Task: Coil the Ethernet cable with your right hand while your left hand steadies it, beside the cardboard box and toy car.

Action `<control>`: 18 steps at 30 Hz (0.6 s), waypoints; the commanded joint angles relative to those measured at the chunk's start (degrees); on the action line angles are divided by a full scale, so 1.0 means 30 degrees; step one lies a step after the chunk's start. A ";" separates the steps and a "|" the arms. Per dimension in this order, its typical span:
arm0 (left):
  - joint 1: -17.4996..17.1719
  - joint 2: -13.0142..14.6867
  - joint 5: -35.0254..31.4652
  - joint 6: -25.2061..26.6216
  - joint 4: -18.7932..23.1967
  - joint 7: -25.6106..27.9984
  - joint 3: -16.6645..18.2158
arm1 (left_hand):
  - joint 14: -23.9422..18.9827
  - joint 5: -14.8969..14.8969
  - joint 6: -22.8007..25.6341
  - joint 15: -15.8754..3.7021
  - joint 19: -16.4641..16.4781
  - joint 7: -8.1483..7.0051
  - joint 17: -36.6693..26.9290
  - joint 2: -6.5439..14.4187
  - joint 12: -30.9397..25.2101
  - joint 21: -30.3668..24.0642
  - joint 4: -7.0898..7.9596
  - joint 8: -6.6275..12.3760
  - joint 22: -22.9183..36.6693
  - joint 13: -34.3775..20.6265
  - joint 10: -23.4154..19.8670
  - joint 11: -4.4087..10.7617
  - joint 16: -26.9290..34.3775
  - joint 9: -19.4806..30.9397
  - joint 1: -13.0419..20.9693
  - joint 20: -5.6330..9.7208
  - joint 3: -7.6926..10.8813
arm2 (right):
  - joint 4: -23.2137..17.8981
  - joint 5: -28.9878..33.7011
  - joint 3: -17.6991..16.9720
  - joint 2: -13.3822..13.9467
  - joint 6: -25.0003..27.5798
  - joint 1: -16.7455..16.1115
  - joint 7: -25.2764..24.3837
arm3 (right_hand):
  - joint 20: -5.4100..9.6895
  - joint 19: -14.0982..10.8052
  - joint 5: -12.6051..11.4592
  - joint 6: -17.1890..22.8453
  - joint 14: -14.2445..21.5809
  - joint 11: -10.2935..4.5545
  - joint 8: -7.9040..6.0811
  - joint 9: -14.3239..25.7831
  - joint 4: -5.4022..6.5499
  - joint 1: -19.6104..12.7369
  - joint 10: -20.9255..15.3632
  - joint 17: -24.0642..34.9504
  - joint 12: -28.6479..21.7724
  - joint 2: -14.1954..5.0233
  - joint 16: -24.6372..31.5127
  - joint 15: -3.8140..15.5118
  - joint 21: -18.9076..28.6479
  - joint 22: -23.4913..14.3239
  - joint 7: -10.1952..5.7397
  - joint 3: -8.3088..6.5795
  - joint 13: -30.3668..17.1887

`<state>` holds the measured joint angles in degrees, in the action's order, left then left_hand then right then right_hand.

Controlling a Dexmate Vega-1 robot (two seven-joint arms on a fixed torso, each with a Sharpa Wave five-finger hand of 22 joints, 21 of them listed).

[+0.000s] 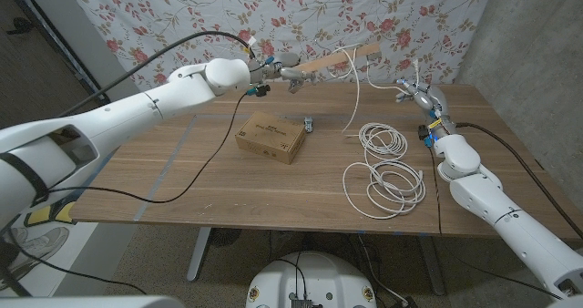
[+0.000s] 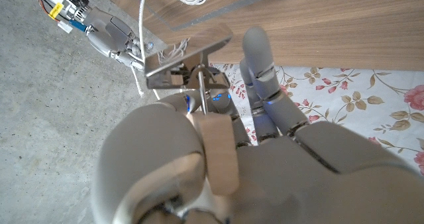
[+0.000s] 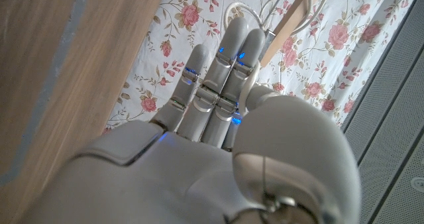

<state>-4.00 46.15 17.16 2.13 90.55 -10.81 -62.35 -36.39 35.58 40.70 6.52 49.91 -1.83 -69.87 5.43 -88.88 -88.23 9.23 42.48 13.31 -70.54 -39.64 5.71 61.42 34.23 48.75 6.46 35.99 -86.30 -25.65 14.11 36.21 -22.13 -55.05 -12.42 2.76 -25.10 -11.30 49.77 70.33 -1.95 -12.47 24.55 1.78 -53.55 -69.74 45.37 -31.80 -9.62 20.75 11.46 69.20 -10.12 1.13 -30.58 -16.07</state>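
Wooden table (image 1: 209,162): cable (image 1: 387,167) coiled (white), left hand (image 1: 290,73) grips stick (image 1: 339,59).

1. The wooden counter (image 1: 228,176) in front of me has planked boards running across and a pale tape-like strip on my left half.
2. A cardboard box (image 1: 271,137) lies on it near the middle, turned at an angle.
3. A small toy car (image 1: 310,124) sits just beside the box's far right corner.
4. On my right side the white Ethernet cable (image 1: 394,182) lies in loose loops: a smaller coil farther back and a larger one nearer me, joined by slack strands.
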 commanded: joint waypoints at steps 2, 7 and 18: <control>0.0347 -0.0438 -0.0548 0.0621 -0.0299 -0.1446 -0.0063 | -0.5917 -0.0063 0.0014 -0.4636 -0.7282 -0.0003 -0.0047 0.0288 -0.0095 0.0056 -0.0004 0.0146 -0.0011 -0.0066 -0.0064 0.0097 0.2320 0.0021 0.0034 -0.1529 -0.0064 | -0.1335 0.2382 -0.0328 0.0265 -0.0984 -0.0682 -0.1200 | 0.2818 0.0332 0.0093 0.2505 -0.0452 0.0122 0.0169 -0.0155 -0.0057 0.0110 0.0581 -0.0186 0.0385 -0.0126 -0.0200 0.0047 -0.0141 -0.0053 0.1668 0.0035 0.0040; 0.0337 -0.0535 -0.0641 0.0596 -0.0421 -0.1743 -0.0004 | -0.5931 -0.0079 -0.0025 -0.4612 -0.7296 -0.0029 -0.0041 0.0311 -0.0101 0.0035 -0.0011 0.0175 0.0003 -0.0066 -0.0082 0.0075 0.2343 0.0039 0.0041 -0.1529 -0.0070 | -0.1853 0.3357 -0.0495 0.0368 -0.1017 -0.0903 -0.1651 | 0.2703 0.0506 0.0121 0.2257 -0.0852 0.0113 0.0239 -0.0355 -0.0028 0.0189 0.1004 -0.0440 0.0769 -0.0149 -0.0450 0.0051 -0.0217 -0.0040 0.1479 0.0044 0.0122; 0.0153 -0.0490 -0.0623 0.0532 -0.0424 -0.2017 0.0254 | -0.5918 -0.0118 -0.0054 -0.4615 -0.7275 0.0051 -0.0037 0.0344 -0.0091 0.0022 -0.0020 0.0145 -0.0030 -0.0068 -0.0047 0.0061 0.2376 -0.0113 0.0047 -0.1503 -0.0093 | -0.2079 0.4105 -0.0631 0.0271 -0.1077 -0.1091 -0.1735 | 0.1820 0.0925 0.0450 0.0626 -0.2765 -0.0095 0.0503 -0.1385 -0.1091 0.0514 0.2920 -0.1411 0.2340 0.1127 -0.1272 -0.0090 -0.0539 0.0044 0.0592 0.1219 0.0249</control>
<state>-3.18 44.75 15.42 3.70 89.46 -15.58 -62.30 -36.39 35.24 40.48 6.52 49.91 -1.61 -69.87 5.95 -88.88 -88.23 9.24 42.43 13.11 -70.55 -39.64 5.71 61.42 33.97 48.72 6.46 35.99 -91.15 -16.86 12.70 36.96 -24.94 -57.52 -16.67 2.60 -22.76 -10.36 50.72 64.91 -2.46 -11.46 21.13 -0.72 -52.40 -63.05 41.71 -26.11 -8.50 17.63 10.33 67.94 -9.85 0.59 -28.40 -15.15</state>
